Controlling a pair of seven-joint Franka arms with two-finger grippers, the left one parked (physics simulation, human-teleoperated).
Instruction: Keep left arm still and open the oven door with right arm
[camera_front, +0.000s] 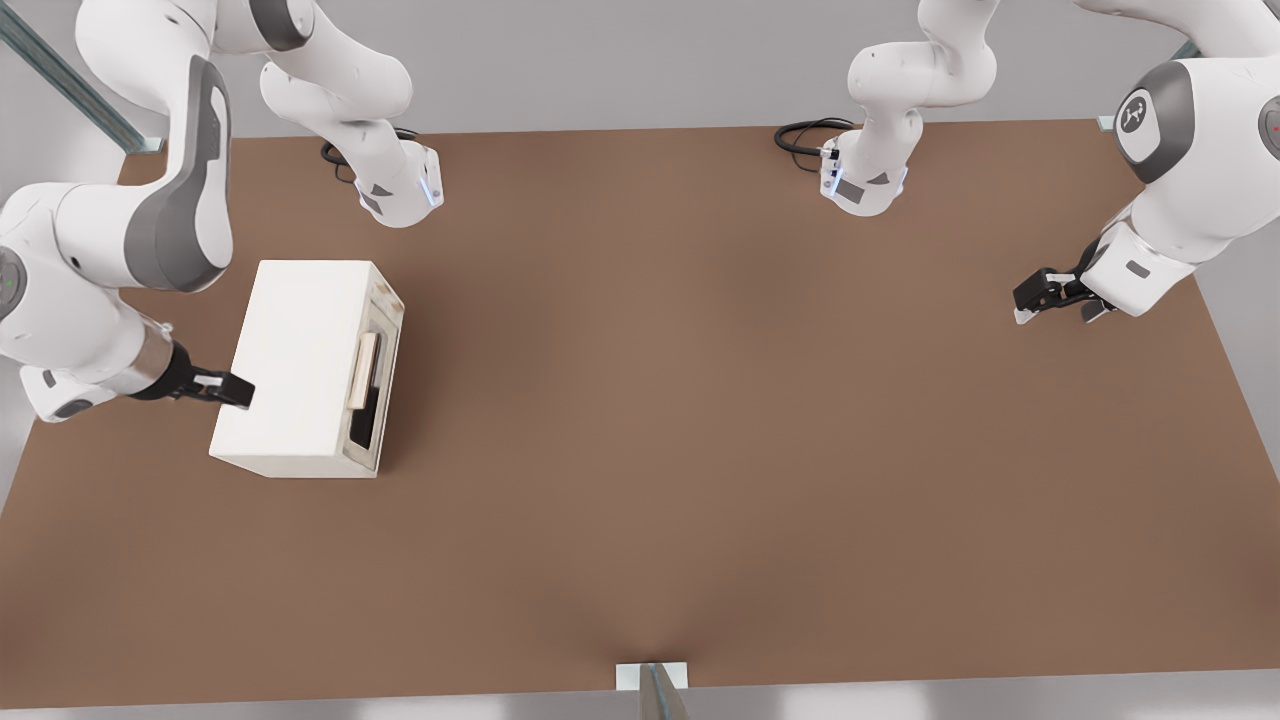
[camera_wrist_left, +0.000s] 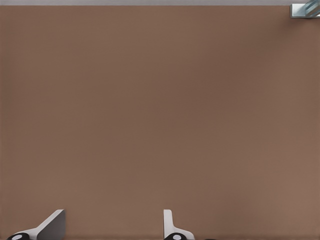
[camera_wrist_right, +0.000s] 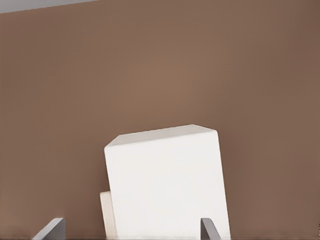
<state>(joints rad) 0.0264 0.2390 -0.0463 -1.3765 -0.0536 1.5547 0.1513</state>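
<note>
Front view: the oven (camera_front: 300, 365) sits on the table (camera_front: 700, 420) toward the front view's left, its door (camera_front: 372, 375) shut and facing the front view's right, and my gripper (camera_front: 235, 390) hovers over the oven's back edge, opposite the door. Wrist view: my fingers (camera_wrist_right: 50, 229) are spread wide open, empty, with the oven (camera_wrist_right: 167, 182) between them.
</note>
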